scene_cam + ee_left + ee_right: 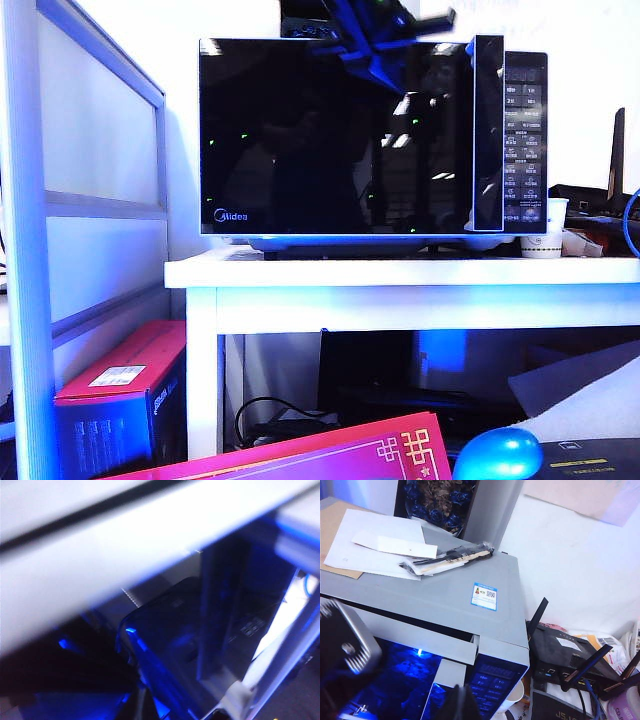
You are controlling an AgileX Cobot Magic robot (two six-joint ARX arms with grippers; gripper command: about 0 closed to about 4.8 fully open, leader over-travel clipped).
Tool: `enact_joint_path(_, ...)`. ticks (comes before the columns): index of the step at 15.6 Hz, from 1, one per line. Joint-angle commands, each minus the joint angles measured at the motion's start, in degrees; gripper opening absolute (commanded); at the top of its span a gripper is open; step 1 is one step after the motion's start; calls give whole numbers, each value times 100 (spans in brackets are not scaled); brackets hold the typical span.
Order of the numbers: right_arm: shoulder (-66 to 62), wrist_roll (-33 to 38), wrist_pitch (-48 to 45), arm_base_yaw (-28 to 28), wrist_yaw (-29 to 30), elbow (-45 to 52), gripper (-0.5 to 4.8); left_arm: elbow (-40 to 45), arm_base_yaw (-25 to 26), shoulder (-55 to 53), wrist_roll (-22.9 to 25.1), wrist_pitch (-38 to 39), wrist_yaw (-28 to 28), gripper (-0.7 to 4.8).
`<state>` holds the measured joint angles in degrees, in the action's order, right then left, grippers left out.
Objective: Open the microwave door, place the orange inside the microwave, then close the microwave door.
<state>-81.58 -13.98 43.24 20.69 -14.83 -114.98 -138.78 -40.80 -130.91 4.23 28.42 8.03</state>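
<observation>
Below right end effector (pixel 457 705): microwave door (pixel 395 690).

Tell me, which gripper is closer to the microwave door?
Right. The right gripper hovers just above the top edge of the microwave door, near its handle strip. The left gripper seems farther: its blurred view shows the white table edge, not the door.

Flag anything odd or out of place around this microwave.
Loose papers and a wrapped chopstick pack lie askew on top of the microwave, odd clutter for an appliance. No orange shows in any view. The right gripper, open, hangs by the door handle; the left gripper is lost in blur.
</observation>
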Motion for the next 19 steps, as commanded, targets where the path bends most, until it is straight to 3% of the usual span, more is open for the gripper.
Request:
enact_joint_path(1,68,33,-127,7,-7,-33,-1,-22,44,-155,0,-577,479,-5)
enact_joint_path(7,197,33,-146,7,-11,-33,-1,-35,334,-219,7,-809,1082,-5)
enact_joint_path(11,236,33,-197,7,-20,-33,-1,-262,247,214,111,-603,831,-5)
enact_joint_path(16,737,33,-286,7,-68,-33,-1,-1172,-192,2192,197,450,474,-5)
enact_joint_path(19,1281,31,-238,7,2,-33,-1,-1178,-699,3615,197,1045,481,-5)
